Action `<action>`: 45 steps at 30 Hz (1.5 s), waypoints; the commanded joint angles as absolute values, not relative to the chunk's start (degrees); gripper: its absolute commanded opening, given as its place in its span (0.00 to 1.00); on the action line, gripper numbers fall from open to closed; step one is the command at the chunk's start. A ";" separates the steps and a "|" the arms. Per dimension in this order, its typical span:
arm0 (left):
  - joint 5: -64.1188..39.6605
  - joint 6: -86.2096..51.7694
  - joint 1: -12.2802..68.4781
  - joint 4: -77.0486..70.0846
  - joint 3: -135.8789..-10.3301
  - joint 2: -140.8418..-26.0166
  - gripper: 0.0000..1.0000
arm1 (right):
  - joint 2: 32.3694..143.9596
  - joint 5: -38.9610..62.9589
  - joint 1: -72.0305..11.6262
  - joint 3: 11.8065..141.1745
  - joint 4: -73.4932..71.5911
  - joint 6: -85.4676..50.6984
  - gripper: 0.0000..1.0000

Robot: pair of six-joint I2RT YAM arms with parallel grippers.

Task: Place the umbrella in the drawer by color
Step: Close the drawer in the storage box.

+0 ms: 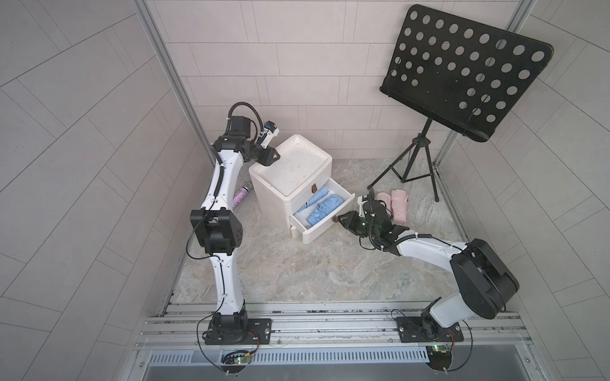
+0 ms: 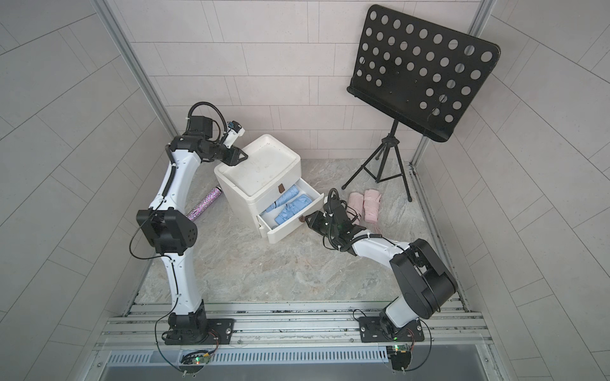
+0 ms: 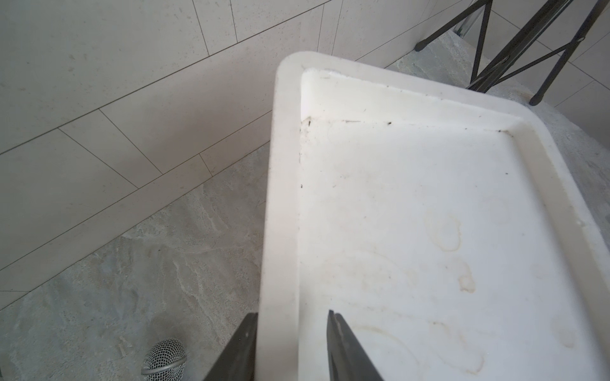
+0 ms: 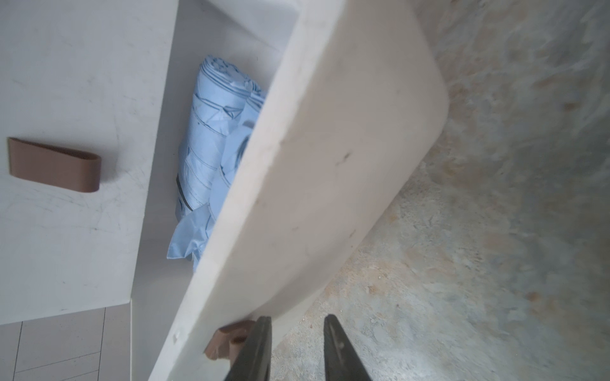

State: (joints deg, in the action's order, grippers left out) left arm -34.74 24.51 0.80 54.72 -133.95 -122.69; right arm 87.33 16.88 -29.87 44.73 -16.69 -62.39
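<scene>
A white cabinet (image 1: pixel 290 165) stands at the back with one drawer (image 1: pixel 325 227) pulled out. Two light blue folded umbrellas (image 1: pixel 318 206) (image 4: pixel 211 148) lie inside that drawer. Two pink folded umbrellas (image 1: pixel 396 203) (image 2: pixel 366 206) lie on the floor to its right. My left gripper (image 3: pixel 292 313) (image 1: pixel 275 156) sits astride the rim of the cabinet's top, one finger outside and one inside, open around it. My right gripper (image 4: pixel 297 317) (image 1: pixel 340 219) is low at the drawer's front, right beside its brown handle (image 4: pixel 224 343). Its jaws stand a little apart with only floor between them.
A black music stand (image 1: pixel 462 72) on a tripod (image 1: pixel 416 161) stands at the back right, just behind the pink umbrellas. A glittery purple microphone (image 1: pixel 241 196) (image 3: pixel 165 359) lies on the floor left of the cabinet. Tiled walls close in both sides and the back.
</scene>
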 commanded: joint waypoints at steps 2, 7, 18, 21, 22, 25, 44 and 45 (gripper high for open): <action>-39.90 24.96 3.52 63.11 -131.90 -122.98 0.38 | 85.62 15.77 -28.93 43.37 -22.96 -63.64 0.29; -40.67 24.96 3.52 63.11 -131.90 -123.13 0.31 | 88.43 17.26 -27.96 44.36 -26.72 -64.00 0.28; -41.04 25.64 3.60 63.19 -130.84 -123.31 0.27 | 95.60 18.30 -27.77 54.65 -25.18 -63.45 0.27; -40.78 25.57 3.47 63.06 -130.87 -123.48 0.27 | 95.08 17.99 -27.78 54.08 -25.29 -63.74 0.27; -40.78 25.55 3.47 62.97 -130.87 -123.49 0.27 | 94.72 17.79 -27.77 53.39 -25.48 -63.93 0.27; -40.61 25.40 3.41 62.62 -130.87 -123.52 0.27 | 92.56 16.60 -27.30 49.33 -27.32 -64.83 0.27; -40.87 24.74 3.17 62.40 -131.26 -124.10 0.27 | 88.29 15.95 -21.45 38.54 -32.34 -66.87 0.28; -40.94 24.83 3.16 62.48 -131.31 -124.10 0.28 | 88.57 16.28 -21.46 38.86 -32.78 -66.92 0.28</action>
State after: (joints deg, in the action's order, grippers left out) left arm -35.88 24.47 1.13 53.47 -133.36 -122.69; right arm 88.40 16.27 -21.69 39.31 -29.89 -65.63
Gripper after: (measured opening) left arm 0.275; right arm 0.281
